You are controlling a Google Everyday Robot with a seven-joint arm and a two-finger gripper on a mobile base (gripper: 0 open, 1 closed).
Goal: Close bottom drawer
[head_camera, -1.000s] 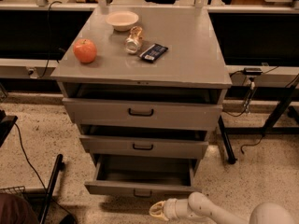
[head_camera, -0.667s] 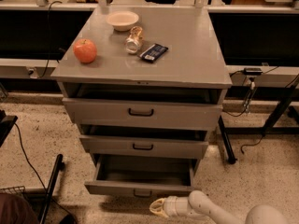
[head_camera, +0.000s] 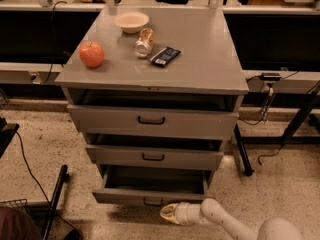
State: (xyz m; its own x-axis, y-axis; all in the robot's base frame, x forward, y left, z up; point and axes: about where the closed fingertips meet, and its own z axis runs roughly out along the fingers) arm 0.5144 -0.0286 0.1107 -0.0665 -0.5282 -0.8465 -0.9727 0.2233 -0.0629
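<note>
The bottom drawer point(head_camera: 125, 197) stands pulled out at the foot of the cabinet point(head_camera: 210, 64), its grey tray floor in plain view. The gripper point(head_camera: 169, 213) sits low on the floor just in front of that drawer's panel, near the handle; its fingers are pressed together. On the cabinet top sit a bowl point(head_camera: 131, 21), an apple point(head_camera: 91, 54), a tipped jar point(head_camera: 144, 42) and a dark packet point(head_camera: 164, 56)

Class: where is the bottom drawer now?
Bottom centre of the camera view: the bottom drawer hangs open under the middle drawer, the gripper just before its front.
</note>
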